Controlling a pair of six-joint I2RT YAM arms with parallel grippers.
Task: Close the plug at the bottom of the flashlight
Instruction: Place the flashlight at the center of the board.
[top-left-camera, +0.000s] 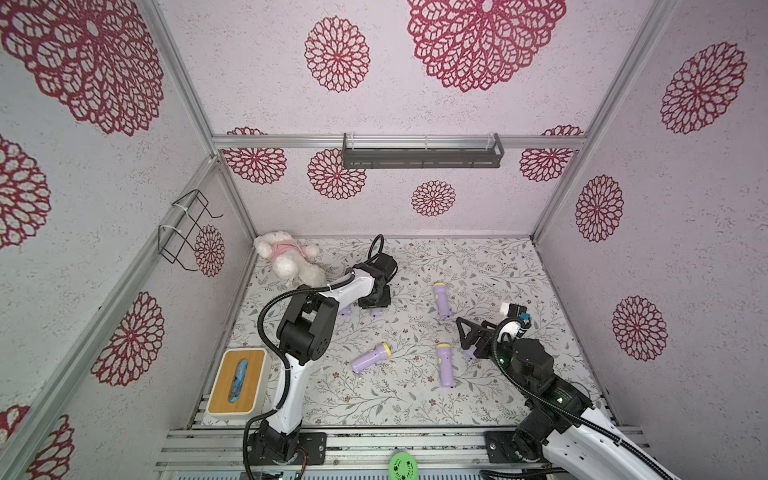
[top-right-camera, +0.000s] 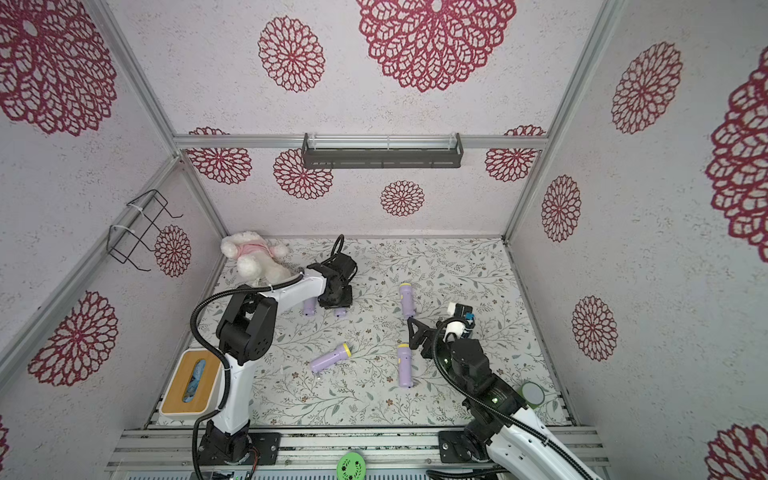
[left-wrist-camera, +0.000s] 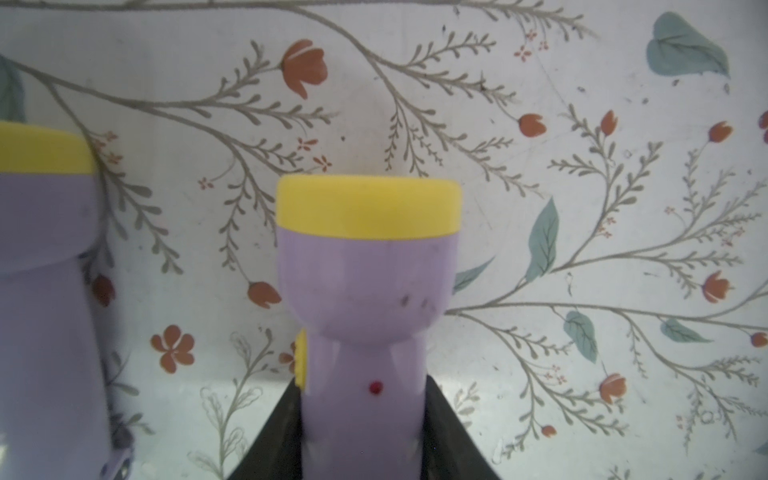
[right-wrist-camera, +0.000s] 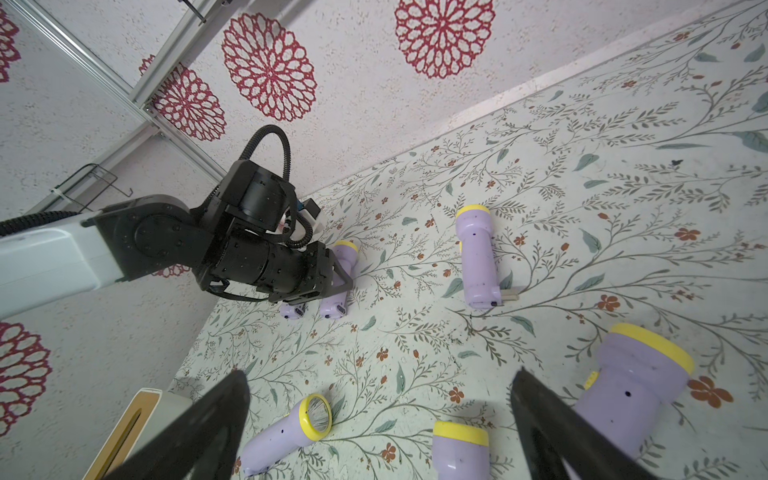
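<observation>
- The left gripper (left-wrist-camera: 363, 415) is clamped on the barrel of a lilac plastic flashlight with a yellow lens ring (left-wrist-camera: 365, 291).
- This flashlight lies on the floral-print tabletop (top-left-camera: 415, 399) toward the rear left. It sits just beside a second identical flashlight (left-wrist-camera: 41, 291).
- The right gripper (right-wrist-camera: 380, 415) stands wide open and holds nothing. It hovers over the front right of the tabletop, well apart from the clamped flashlight.
- The base of the clamped flashlight faces the right wrist camera. It is too small there to tell whether its plug is folded in.
- A separate centre flashlight (right-wrist-camera: 477, 257) shows a pale pronged plug (right-wrist-camera: 510, 294) folded out at its base, so that plug is open.
- Judged progress is early: one flashlight is braced, and no closing push is under way. The right gripper probably has to reach a base end and press the plug flat.
</observation>
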